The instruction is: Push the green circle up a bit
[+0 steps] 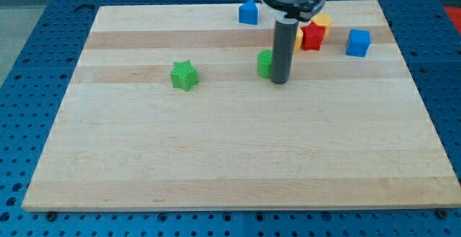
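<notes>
The green circle [265,63] lies on the wooden board [238,158] in the upper middle, partly hidden behind my rod. My tip [280,81] rests on the board just to the right of the circle and slightly below it, touching or nearly touching its right side. The rod rises from there to the arm's mount at the view's top.
A green star [184,75] lies to the circle's left. A blue block [248,12] sits near the top edge. A red block [312,36], a yellow block [322,23] behind it and a blue cube [358,42] lie at the upper right.
</notes>
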